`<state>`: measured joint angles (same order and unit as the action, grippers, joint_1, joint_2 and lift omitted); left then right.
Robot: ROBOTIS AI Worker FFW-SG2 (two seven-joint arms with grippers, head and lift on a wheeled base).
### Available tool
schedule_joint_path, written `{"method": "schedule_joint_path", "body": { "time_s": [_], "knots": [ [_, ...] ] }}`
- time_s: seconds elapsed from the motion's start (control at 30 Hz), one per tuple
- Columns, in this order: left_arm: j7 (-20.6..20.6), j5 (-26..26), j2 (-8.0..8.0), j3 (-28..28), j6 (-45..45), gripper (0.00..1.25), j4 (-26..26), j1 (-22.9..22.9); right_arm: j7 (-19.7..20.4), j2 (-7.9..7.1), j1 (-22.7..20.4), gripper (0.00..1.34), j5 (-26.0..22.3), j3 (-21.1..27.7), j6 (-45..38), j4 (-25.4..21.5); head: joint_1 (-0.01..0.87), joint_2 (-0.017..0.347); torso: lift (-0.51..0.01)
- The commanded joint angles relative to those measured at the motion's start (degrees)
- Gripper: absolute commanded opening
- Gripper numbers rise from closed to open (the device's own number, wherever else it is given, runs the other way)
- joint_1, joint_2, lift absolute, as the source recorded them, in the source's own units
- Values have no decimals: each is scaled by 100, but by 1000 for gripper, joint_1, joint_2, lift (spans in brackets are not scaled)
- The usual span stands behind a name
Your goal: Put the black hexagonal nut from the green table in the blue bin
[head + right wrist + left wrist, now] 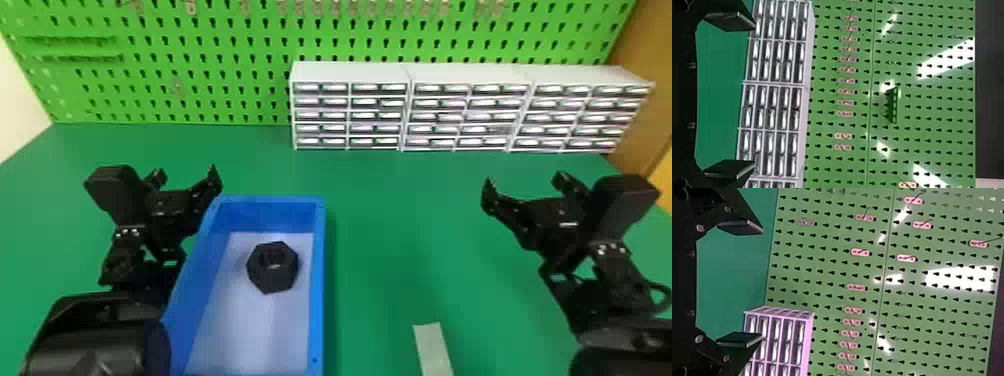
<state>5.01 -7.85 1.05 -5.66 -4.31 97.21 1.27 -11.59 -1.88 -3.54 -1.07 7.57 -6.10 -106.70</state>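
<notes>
Evidently, the black hexagonal nut lay inside the blue bin on the green desk because that was its goal, while the left hand and right hand stood open and empty, presumably as nothing needed gripping.

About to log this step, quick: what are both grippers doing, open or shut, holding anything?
Left gripper: open, nothing between its fingers.
Right gripper: open, nothing between its fingers.
</notes>
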Motion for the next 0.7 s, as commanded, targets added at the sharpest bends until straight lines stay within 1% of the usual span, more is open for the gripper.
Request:
{"method": "schedule_joint_path", "body": {
  "time_s": [0.0,0.2,0.3,0.5,0.67],
  "knots": [
    [0,-24,0,29,9,936,0,-4,8,21,-112,1259,28,8,65,-26,686,51,-97],
    [9,-33,0,29,0,936,0,-22,8,83,-191,1259,54,8,65,-35,686,51,-97],
    [9,-33,0,12,0,936,9,-48,8,83,-235,1259,63,-36,65,-35,686,51,-97],
    [26,-33,0,12,0,936,9,-66,8,12,-208,1259,63,-89,65,-53,686,51,-97],
    [26,-41,0,38,0,936,9,-92,8,30,-226,1259,71,-89,65,-61,686,51,-97]
  ]
}}
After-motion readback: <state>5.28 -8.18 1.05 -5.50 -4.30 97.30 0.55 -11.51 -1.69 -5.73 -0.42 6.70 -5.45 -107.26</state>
